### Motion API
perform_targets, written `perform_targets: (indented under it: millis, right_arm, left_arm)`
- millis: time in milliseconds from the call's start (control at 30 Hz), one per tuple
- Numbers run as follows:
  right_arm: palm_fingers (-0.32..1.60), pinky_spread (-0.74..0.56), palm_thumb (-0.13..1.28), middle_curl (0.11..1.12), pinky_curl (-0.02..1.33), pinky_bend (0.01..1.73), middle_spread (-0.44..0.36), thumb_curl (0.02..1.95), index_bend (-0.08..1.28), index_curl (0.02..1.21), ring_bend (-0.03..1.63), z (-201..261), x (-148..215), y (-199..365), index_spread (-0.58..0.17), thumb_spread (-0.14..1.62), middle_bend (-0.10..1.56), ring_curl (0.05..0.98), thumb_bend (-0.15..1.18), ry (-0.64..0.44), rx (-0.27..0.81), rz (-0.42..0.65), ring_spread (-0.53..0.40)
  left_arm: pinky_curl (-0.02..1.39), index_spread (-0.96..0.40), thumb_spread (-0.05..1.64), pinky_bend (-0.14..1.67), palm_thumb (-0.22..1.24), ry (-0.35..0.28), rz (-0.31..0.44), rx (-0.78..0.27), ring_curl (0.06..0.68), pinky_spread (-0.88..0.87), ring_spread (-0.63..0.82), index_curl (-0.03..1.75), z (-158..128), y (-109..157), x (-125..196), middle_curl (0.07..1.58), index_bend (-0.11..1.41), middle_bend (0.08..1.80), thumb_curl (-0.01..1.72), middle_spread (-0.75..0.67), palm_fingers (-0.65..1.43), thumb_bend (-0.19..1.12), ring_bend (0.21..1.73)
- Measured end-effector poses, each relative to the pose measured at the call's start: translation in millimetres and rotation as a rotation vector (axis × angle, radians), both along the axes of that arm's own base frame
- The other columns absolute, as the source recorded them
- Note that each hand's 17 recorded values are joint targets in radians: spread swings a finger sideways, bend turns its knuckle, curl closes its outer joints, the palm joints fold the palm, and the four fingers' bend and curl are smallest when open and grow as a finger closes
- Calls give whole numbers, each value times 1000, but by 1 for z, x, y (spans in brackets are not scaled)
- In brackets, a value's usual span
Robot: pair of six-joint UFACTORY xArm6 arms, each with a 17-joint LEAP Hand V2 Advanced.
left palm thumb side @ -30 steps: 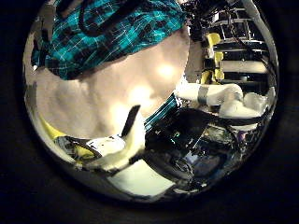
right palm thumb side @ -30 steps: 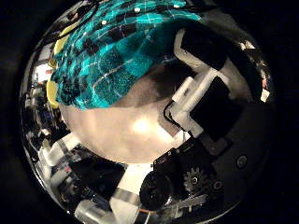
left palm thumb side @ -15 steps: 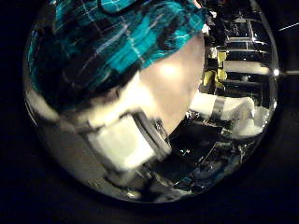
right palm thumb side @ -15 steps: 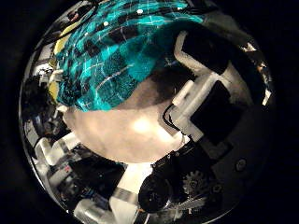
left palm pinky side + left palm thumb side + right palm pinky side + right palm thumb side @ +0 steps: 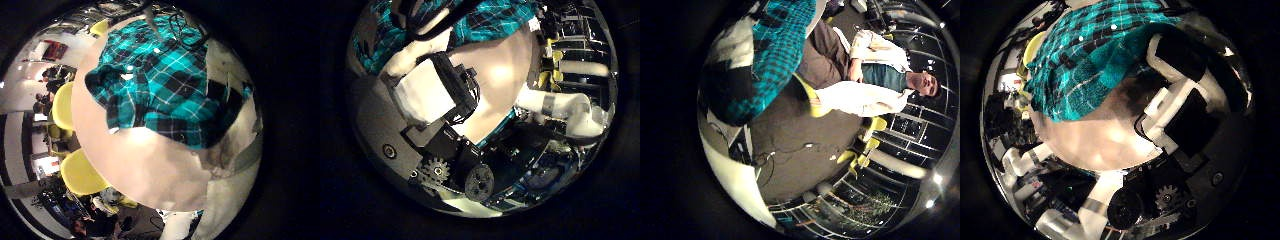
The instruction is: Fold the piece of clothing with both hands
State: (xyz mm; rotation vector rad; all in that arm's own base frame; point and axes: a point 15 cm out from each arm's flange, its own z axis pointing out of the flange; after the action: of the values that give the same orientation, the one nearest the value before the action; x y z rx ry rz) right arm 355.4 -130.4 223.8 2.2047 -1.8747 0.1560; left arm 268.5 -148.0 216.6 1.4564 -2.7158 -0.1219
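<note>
Since earlier, left hand (image 5: 430, 95) fingers now fill its view beside the plaid shirt (image 5: 165, 75); grip unclear.

The shirt (image 5: 165, 85) lies on the table (image 5: 150, 170). Chairs (image 5: 62, 105) stand just beside the table's edge, near the shirt.

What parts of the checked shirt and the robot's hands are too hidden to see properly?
- Checked shirt, left little finger side palm view: its far side is cut off at the picture's edge, and the left hand covers one corner.
- Shirt in the right thumb side palm view: the right hand hides one end.
- Whether either hand's fingers touch or grip the shirt: no view shows it.
- How far it is folded: never seen whole.
</note>
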Motion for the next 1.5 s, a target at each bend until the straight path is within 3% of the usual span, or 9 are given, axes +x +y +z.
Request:
perform_targets:
  millis: [233, 333, 367, 400, 667, 967, 1067, 1200, 1500]
  right_arm:
    - [831, -207, 919, 913, 853, 1411, -203, 524, 1002, 992, 1448, 5, 1, 7, -381, 1371, 1304, 761, -7, -15, 9, 5, -252]
    - [839, -213, 914, 904, 861, 1392, -202, 523, 991, 994, 1439, 2, -2, 8, -382, 1371, 1301, 761, -9, 3, 11, 5, -252]
    - [842, -215, 913, 902, 864, 1387, -203, 523, 987, 995, 1436, 2, -2, 8, -383, 1371, 1300, 761, -8, 5, 11, 5, -252]
    - [844, -217, 912, 899, 867, 1384, -203, 523, 984, 995, 1433, 2, -2, 8, -383, 1371, 1298, 761, -8, 4, 11, 4, -253]
    - [859, -230, 909, 887, 897, 1356, -202, 523, 959, 1004, 1414, 1, -7, 9, -388, 1371, 1292, 766, -7, 21, 13, 0, -255]
    - [875, -240, 909, 882, 923, 1327, -199, 524, 943, 1012, 1406, -3, -11, 10, -393, 1372, 1281, 774, -7, 29, 19, -5, -257]
    - [877, -244, 909, 879, 932, 1318, -202, 524, 934, 1015, 1401, -2, -12, 9, -395, 1372, 1277, 777, -7, 27, 19, -7, -258]
    - [883, -247, 909, 876, 943, 1305, -204, 524, 925, 1018, 1394, -1, -12, 9, -398, 1372, 1273, 779, -7, 27, 19, -7, -259]
    - [886, -252, 909, 872, 960, 1280, -200, 524, 911, 1026, 1368, 2, -15, 1, -402, 1372, 1256, 781, -7, 22, 20, -14, -261]
  left_arm:
    - [664, -624, 1183, 875, 567, -2, 20, -24, 477, -706, -510, 957, 10, 13, -10, 781, 287, 876, 304, -557, 1034, -32, 1134]
    - [713, -562, 1099, 947, 407, 8, 34, -33, 484, -692, -493, 926, -2, 12, -8, 762, 169, 665, 276, -500, 534, -66, 1052]
    - [711, -546, 1080, 949, 379, 10, 35, -33, 473, -691, -486, 918, -7, 11, -7, 745, 175, 626, 273, -490, 525, -59, 1043]
    - [716, -487, 1040, 922, 340, 13, 38, -32, 469, -646, -403, 897, -13, 10, -5, 715, 151, 493, 270, -393, 259, -64, 996]
    - [671, -221, 948, 790, 279, -33, 65, -44, 386, -413, -124, 711, -47, -4, 24, 561, 137, 324, 282, -42, 143, -31, 930]
    - [648, -105, 918, 774, 290, -72, 81, 8, 357, -346, -91, 563, -64, -19, 53, 534, 138, 409, 297, -34, 273, -30, 934]
    - [614, -176, 923, 802, 312, -73, 71, 31, 330, -476, -260, 542, -68, -21, 56, 563, 184, 616, 305, -219, 664, -23, 949]
    - [618, -348, 987, 879, 492, -69, 59, 37, 350, -605, -445, 610, -68, -24, 54, 621, 309, 795, 333, -396, 1172, 39, 979]
    - [627, -554, 1030, 978, 579, -26, 17, 63, 406, -687, -550, 685, -53, -18, 39, 653, 384, 894, 321, -543, 1178, -18, 1016]
